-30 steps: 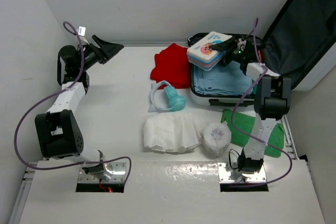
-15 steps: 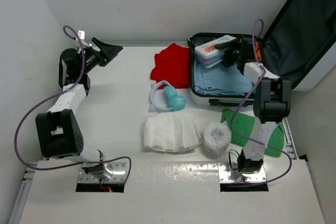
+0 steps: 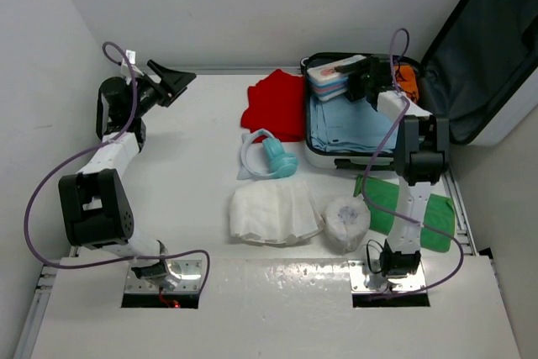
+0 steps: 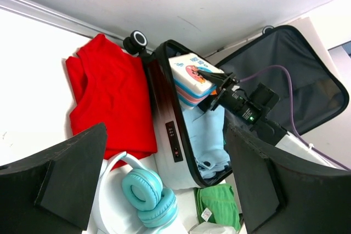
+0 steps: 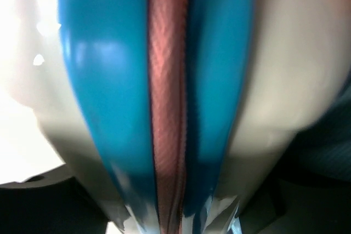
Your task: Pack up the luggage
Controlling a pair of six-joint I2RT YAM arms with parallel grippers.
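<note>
The luggage [image 3: 483, 48] lies open at the worktop's [image 3: 185, 174] far right, lid raised, with a folded blue garment [image 3: 345, 128] inside. The right pincer [image 3: 360, 81] grips a zippered box [image 3: 332, 75] over the luggage's far-left corner. Lower the box flat onto the garment, clear of the rim, before releasing. The left pincer [image 3: 181, 83] hangs wide open and empty, well left of the luggage. Worktop and walls are plain white.

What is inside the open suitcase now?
Light blue cloth lies in the suitcase; the right gripper holds a zipped case at its far end. Anything under the cloth is covered.
</note>
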